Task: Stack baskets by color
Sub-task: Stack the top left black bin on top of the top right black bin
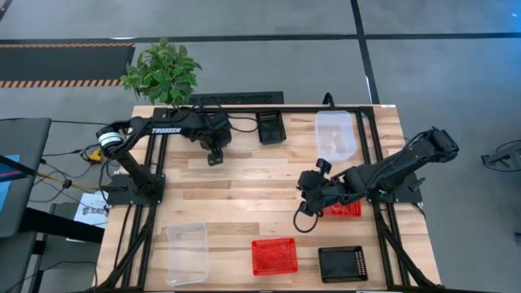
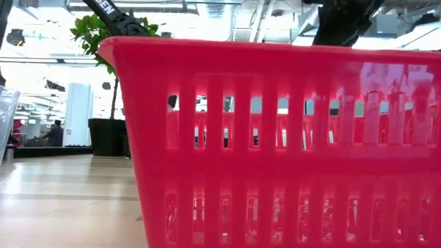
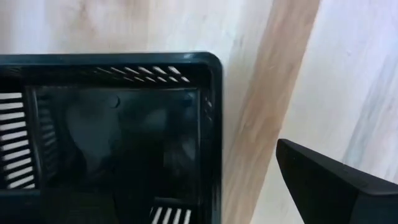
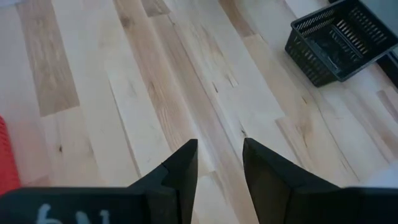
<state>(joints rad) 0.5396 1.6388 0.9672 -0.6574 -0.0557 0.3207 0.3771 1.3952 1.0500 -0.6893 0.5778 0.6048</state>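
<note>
My left gripper hangs open near the table's far side, pointing steeply down. Close below it the left wrist view shows the corner of a black basket. One finger stands over bare wood beside the rim. Another black basket sits at the far edge and a third at the near right. My right gripper is open over bare wood at mid-table, with nothing between its fingers. A red basket lies partly under that arm, and another sits near the front. Clear baskets rest at the far right and near left.
A potted plant stands at the far left corner. The near red basket fills most of the low view. Bare wood lies between the two arms at mid-table.
</note>
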